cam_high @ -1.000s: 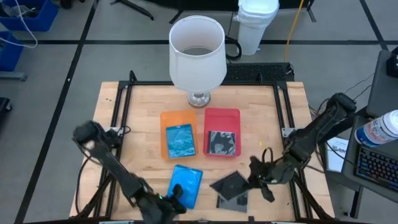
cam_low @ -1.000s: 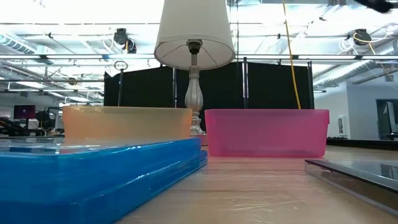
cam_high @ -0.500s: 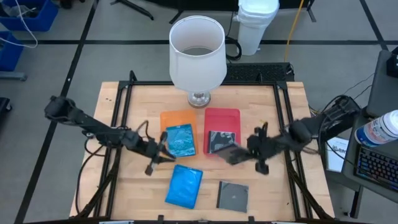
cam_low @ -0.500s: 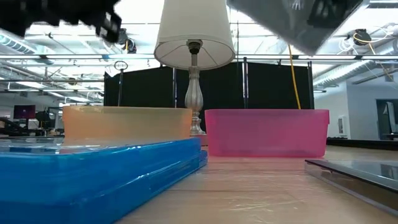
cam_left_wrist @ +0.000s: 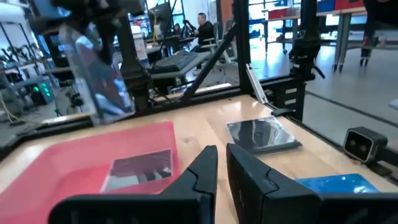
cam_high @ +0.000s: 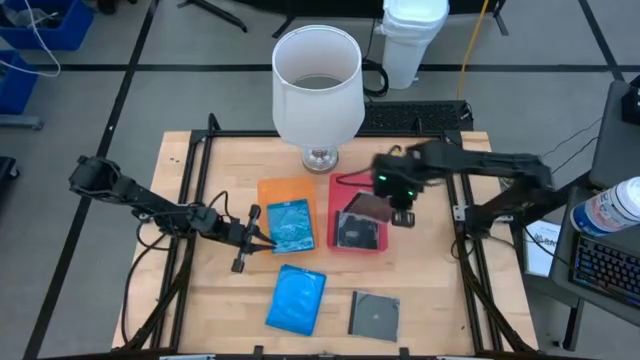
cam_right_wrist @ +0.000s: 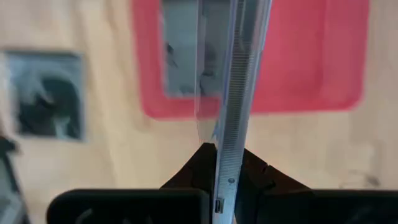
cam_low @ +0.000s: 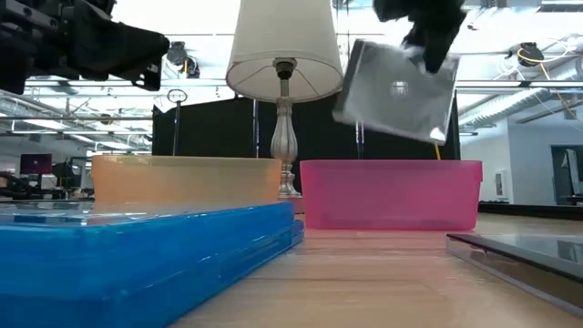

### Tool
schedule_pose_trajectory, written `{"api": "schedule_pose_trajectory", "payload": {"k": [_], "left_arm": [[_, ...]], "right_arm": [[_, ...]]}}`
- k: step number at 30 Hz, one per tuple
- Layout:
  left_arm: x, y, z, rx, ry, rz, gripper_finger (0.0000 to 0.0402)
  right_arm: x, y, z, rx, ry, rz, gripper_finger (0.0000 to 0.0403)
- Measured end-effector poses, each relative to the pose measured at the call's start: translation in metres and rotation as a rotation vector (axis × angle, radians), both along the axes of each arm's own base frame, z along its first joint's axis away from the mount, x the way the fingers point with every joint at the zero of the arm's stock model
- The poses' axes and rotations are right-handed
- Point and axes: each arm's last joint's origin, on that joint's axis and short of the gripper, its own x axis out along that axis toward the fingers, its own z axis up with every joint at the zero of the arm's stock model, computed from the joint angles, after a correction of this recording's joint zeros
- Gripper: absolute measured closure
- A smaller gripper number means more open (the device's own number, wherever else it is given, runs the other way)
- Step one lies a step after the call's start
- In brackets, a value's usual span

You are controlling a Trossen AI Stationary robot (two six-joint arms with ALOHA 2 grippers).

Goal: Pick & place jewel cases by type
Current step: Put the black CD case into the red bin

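Clear jewel case (cam_high: 368,208) held tilted above the red tray (cam_high: 372,186).
Right gripper (cam_high: 398,204) clamps its edge; left gripper (cam_high: 262,232), beside the orange tray (cam_high: 268,192), is closed and empty.

The right gripper (cam_high: 392,205), its jaws clamped on a grey jewel case (cam_high: 367,207), has swung from the surface's near right corner to above the red tray (cam_high: 357,187); the left gripper (cam_high: 262,235), apparently closed, has lifted beside the orange tray (cam_high: 284,187).
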Motion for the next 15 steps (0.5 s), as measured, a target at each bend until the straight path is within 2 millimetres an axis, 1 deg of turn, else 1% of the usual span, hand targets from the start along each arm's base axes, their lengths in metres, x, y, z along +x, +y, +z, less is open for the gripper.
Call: {"api": "schedule_pose_trajectory", "payload": {"k": [3, 6, 8, 11, 15], "left_arm": [[0.000, 0.000, 0.000, 0.039, -0.013, 0.000, 0.0360], [0.000, 0.000, 0.000, 0.049, -0.009, -0.001, 0.0360], [0.000, 0.000, -0.001, 0.047, -0.001, -0.001, 0.0360], [0.000, 0.000, -0.001, 0.049, 0.003, -0.001, 0.0360], [0.000, 0.000, -0.003, 0.054, 0.017, -0.001, 0.0360]], "right_arm": [[0.023, -0.019, -0.009, -0.002, 0.133, 0.042, 0.0383], [0.045, -0.036, -0.020, 0.011, 0.183, 0.095, 0.0383], [0.056, -0.044, -0.026, 0.059, 0.183, 0.129, 0.0383], [0.067, -0.053, -0.035, 0.142, 0.173, 0.155, 0.0383], [0.070, -0.060, -0.045, 0.231, 0.186, 0.198, 0.0383]]}}
